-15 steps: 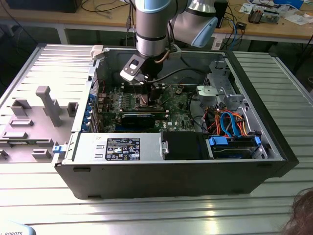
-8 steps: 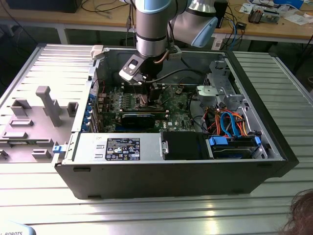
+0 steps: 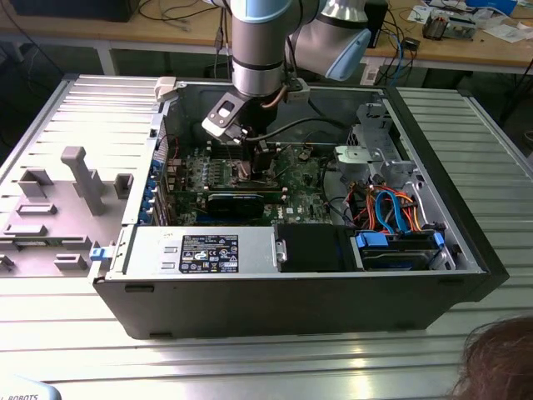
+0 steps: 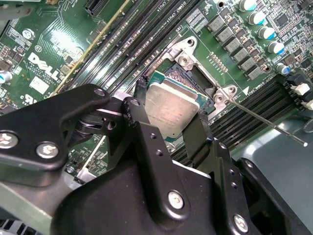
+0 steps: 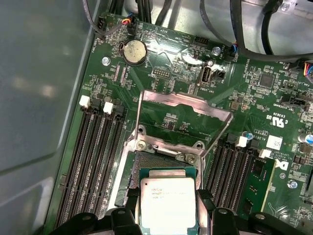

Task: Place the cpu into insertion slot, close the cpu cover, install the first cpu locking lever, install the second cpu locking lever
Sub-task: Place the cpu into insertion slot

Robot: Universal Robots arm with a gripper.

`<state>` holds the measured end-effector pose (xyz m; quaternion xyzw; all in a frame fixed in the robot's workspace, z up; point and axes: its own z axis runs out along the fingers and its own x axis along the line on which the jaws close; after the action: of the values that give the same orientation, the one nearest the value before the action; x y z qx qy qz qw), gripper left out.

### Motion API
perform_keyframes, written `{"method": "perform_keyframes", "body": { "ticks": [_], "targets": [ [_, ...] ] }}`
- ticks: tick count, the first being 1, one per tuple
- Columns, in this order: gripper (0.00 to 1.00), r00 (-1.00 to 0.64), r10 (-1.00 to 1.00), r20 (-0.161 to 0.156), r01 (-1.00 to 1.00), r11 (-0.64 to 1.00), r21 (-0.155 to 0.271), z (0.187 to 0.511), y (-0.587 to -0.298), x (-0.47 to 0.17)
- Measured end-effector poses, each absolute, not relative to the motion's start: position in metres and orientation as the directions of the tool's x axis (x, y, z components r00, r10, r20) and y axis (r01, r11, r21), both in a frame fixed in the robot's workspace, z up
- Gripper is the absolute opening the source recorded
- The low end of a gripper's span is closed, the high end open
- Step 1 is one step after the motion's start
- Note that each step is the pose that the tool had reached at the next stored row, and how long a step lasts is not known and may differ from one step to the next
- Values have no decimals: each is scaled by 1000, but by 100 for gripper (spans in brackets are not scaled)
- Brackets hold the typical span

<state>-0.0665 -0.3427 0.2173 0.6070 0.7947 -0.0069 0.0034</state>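
I read the gripper [image 4: 168,122] as clamped on the cpu [image 4: 171,105] by opposite edges to hold it flat over the insertion slot [image 5: 151,166] right beneath, with the cpu cover [image 5: 195,105] flipped up ahead for clearance.

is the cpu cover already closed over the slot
No, in the first wrist view the cpu cover stands swung up off the insertion slot.

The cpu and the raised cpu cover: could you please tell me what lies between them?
A bare strip of the insertion slot, seen in the first wrist view.
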Motion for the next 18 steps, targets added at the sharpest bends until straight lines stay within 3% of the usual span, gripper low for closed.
{"method": "perform_keyframes", "body": {
  "ticks": [18],
  "targets": [
    [54,-99,995,-12,995,99,-7,216,-342,-66]
  ]
}}
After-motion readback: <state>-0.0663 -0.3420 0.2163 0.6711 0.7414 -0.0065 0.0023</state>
